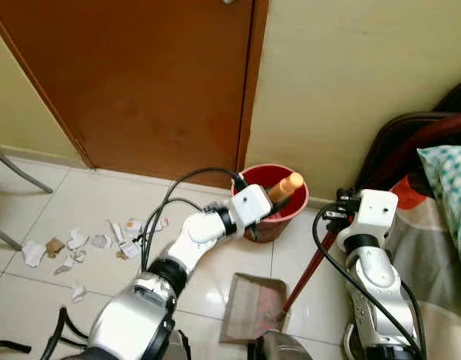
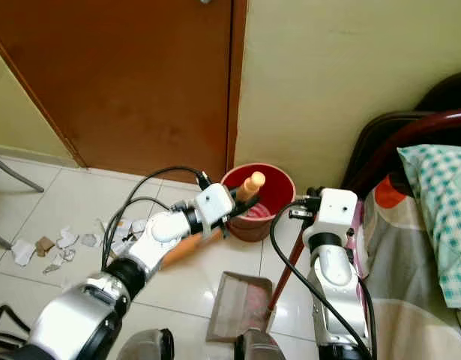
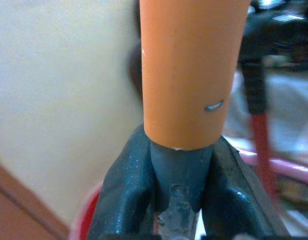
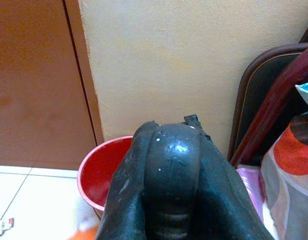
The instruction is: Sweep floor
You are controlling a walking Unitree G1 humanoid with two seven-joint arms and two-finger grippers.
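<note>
Orange broom handle [image 1: 285, 186] is gripped tight by the left claw [image 3: 180, 200], the dustpan handle [image 1: 309, 266] by the right claw [image 4: 174, 200]; paper scraps [image 1: 80, 247] should be swept gently toward the dustpan [image 1: 252, 306].

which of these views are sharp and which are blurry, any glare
Left eye view: fairly sharp, soft glare on the floor tiles near the dustpan. Left wrist view: orange broom handle close and crisp, background blurred. Right wrist view: fingers soft and dark, red bucket clearer.
</note>
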